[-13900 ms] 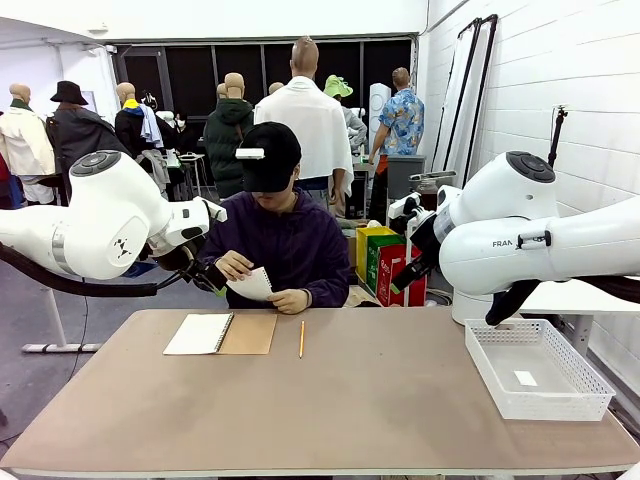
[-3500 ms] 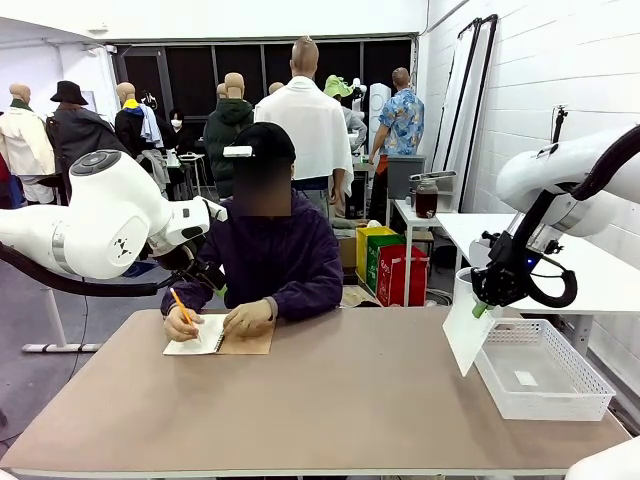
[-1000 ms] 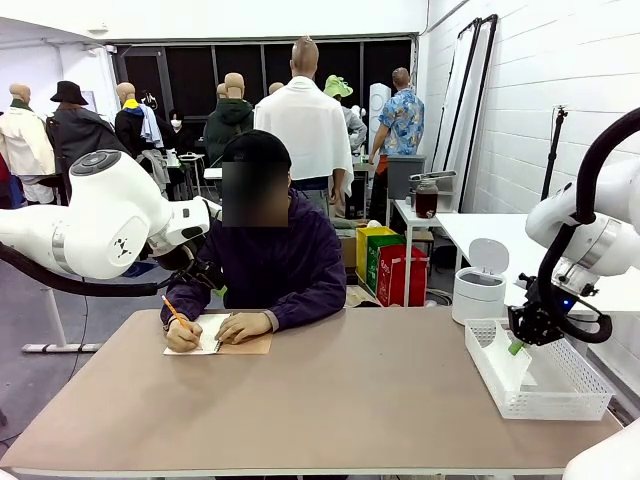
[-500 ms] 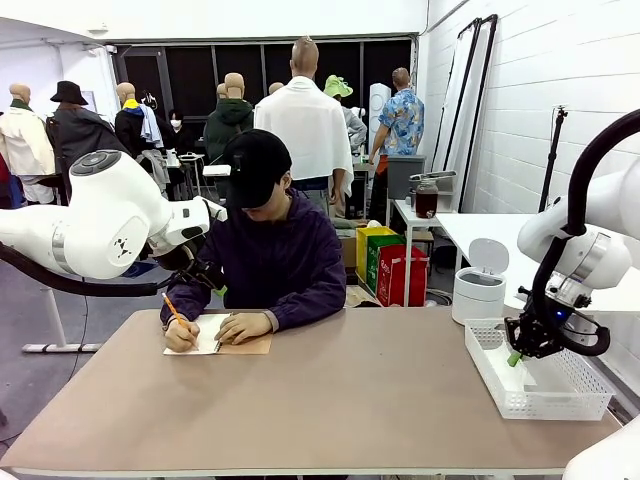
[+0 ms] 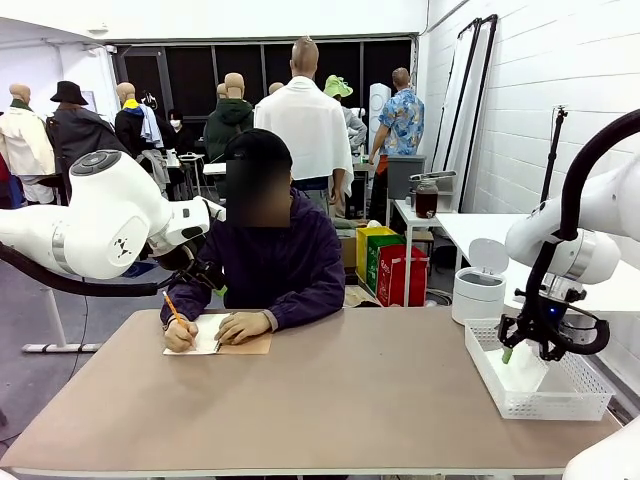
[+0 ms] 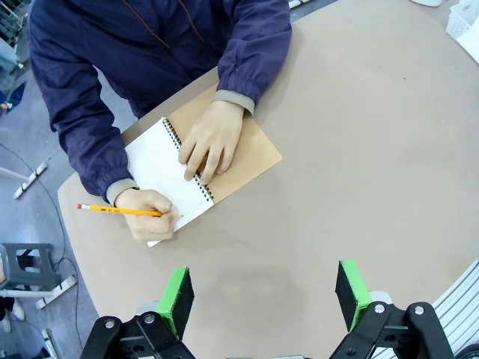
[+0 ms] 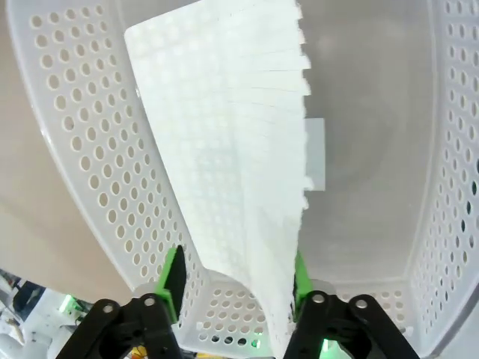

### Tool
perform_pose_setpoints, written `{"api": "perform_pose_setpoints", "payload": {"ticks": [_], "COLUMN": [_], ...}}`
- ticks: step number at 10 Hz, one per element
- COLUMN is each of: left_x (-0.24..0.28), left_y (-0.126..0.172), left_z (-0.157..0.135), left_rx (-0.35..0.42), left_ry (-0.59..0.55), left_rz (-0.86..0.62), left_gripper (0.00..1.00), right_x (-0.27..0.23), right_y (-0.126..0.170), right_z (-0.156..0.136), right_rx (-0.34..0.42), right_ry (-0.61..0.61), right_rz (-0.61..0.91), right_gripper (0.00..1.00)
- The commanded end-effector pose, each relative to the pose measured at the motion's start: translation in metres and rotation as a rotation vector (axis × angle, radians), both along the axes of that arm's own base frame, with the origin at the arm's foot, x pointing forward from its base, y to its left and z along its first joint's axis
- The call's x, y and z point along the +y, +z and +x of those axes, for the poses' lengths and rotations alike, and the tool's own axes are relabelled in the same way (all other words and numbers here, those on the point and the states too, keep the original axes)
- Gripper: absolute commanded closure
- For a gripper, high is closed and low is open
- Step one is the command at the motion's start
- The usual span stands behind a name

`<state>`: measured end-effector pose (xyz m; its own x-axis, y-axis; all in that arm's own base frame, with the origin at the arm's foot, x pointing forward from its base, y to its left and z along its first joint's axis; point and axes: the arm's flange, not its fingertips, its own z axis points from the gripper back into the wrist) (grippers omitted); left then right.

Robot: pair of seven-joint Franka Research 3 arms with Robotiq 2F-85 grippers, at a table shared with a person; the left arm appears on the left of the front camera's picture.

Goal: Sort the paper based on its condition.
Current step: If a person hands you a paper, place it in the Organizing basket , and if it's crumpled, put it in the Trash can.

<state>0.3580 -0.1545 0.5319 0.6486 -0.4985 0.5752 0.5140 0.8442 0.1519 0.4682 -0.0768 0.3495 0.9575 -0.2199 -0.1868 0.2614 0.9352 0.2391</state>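
While the black two-finger right gripper with green pads (image 7: 236, 273) hangs over the white perforated plastic basket (image 7: 97, 172) at the table's right end, its jaws stand apart. A thin white ruled sheet of paper with a ragged torn edge (image 7: 232, 149) leans inside the basket, one end passing between the pads; whether a pad touches it I cannot tell. This sheet looks as good as sorted.

At the far left the person's hand (image 6: 212, 142) steadies a spiral-bound notebook with a brown cardboard cover (image 6: 161, 161) while the other writes with a yellow pencil (image 6: 120, 212). The left gripper (image 6: 263, 295) hovers above the brown table (image 6: 359, 149), jaws wide and empty. Further sheets likely remain to be sorted.
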Motion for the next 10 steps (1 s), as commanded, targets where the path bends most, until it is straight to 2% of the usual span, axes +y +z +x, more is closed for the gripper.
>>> {"api": "perform_pose_setpoints", "payload": {"ticks": [1, 6, 9, 10], "left_x": [0.0006, 0.0006, 0.0006, 0.0006], "left_y": [-0.0006, -0.0006, -0.0006, -0.0006], "left_z": [0.0008, 0.0008, 0.0008, 0.0008], "left_rx": [-0.01, -0.01, -0.01, -0.01], "left_ry": [-0.001, -0.001, -0.001, -0.001], "left_rz": [0.003, 0.003, 0.003, 0.003], "left_gripper": [0.0, 0.0, 0.0, 0.0], "right_x": [0.0075, 0.0157, 0.0144, 0.0126], "right_y": [0.0109, 0.0148, 0.0148, 0.0123], "right_z": [-0.0004, 0.0003, 0.0022, 0.0008], "right_rx": [0.017, 0.048, 0.0, 0.028], "right_ry": [-0.023, -0.051, -0.09, -0.049], "right_rz": [-0.073, -0.17, -0.167, -0.139], "right_gripper": [0.0, 0.0, 0.0, 0.0]}}
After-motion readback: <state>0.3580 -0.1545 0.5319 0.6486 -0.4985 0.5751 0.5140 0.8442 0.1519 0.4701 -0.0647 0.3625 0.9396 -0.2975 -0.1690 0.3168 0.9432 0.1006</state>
